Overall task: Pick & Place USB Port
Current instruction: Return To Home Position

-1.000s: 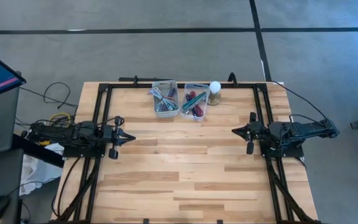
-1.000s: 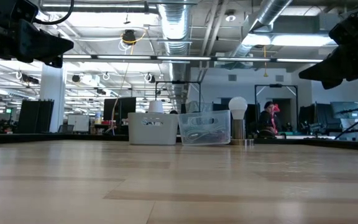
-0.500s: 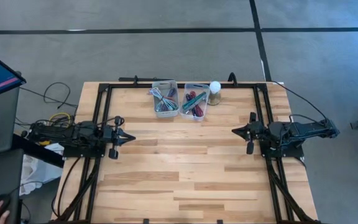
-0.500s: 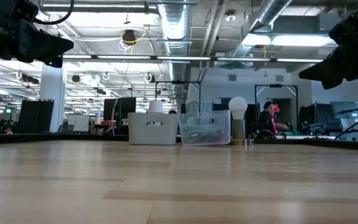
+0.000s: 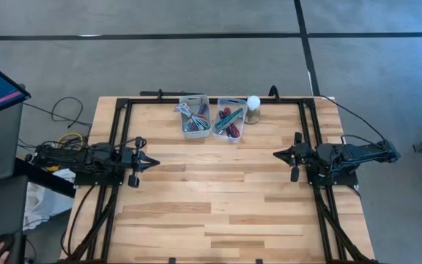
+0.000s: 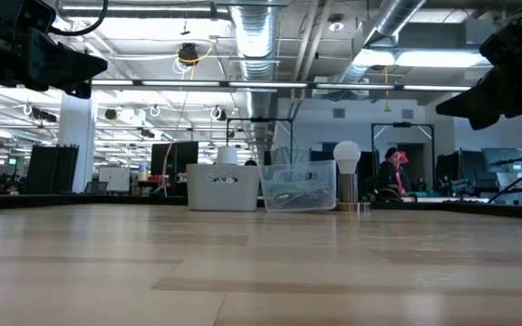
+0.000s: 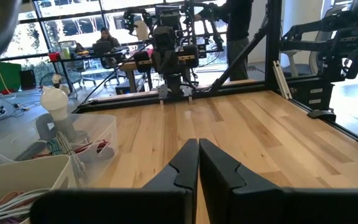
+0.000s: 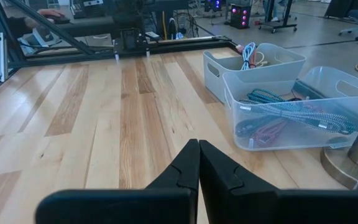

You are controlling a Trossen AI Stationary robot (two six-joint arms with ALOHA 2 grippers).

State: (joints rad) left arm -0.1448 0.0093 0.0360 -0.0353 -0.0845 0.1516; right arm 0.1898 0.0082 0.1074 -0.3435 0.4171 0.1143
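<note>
The charger cables lay in two bins side by side at the far edge of the wooden table (image 5: 218, 191). The white bin (image 5: 195, 97) held a loose coil of blue, pink and pale cables (image 5: 194, 119). The transparent bin (image 5: 231, 100) just beside it held teal braided, red and dark cables (image 5: 228, 122). In the high view both bundles lay lengthwise in their bins, their long axes running from the far edge toward the table's middle. The transparent bin's strands were slanted a little off that line. Which way the plug ends pointed could not be told. A white bulb-shaped lamp (image 5: 253, 108) on a round base stood next to the transparent bin, on the right arm's side.

The left gripper (image 5: 157, 162) hung over the table's left part, pointing inward, fingers pressed together with nothing between them, as the left wrist view showed (image 7: 197, 143). The right gripper (image 5: 275, 154) faced it from the right part, fingers likewise closed on nothing (image 8: 197, 144). The cables were well apart from both sets of fingers.
</note>
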